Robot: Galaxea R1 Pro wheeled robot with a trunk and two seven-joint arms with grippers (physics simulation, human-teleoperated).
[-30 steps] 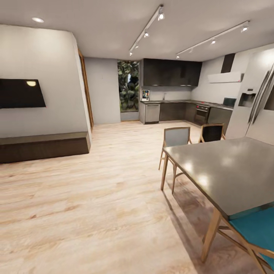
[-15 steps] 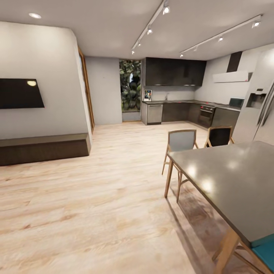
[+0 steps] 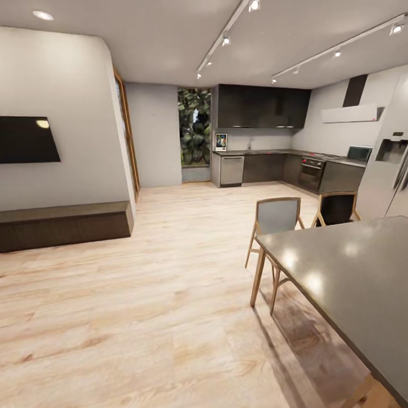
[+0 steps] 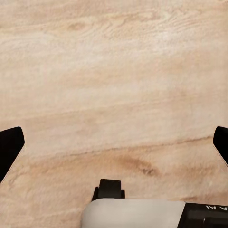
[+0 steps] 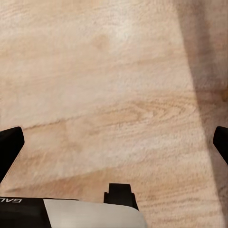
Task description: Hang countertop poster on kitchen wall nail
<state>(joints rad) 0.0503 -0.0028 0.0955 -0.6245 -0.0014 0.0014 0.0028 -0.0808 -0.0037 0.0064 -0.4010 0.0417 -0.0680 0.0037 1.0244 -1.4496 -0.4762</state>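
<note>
Far across the room, the poster [image 3: 221, 142] stands upright on the left end of the kitchen countertop [image 3: 266, 152], small at this distance, with a white border and coloured figures. The wall nails are too small to make out on the pale grey wall [image 3: 154, 136]. My left gripper [image 4: 114, 142] is open above bare wooden floor, its dark fingertips [image 4: 9, 148] wide apart. My right gripper [image 5: 114, 142] is likewise open over the floor, holding nothing.
A dark dining table [image 3: 351, 272] with wooden chairs [image 3: 276, 221] fills the right foreground. A low dark bench [image 3: 62, 225] and a wall television [image 3: 27, 140] are at the left. A steel fridge [image 3: 391, 181] stands right. Light wood floor [image 3: 170, 272] stretches toward the kitchen.
The whole view has shifted: the table and chairs slid right and down, the teal chair left the picture, and the kitchen looms slightly larger. That is camera motion.
</note>
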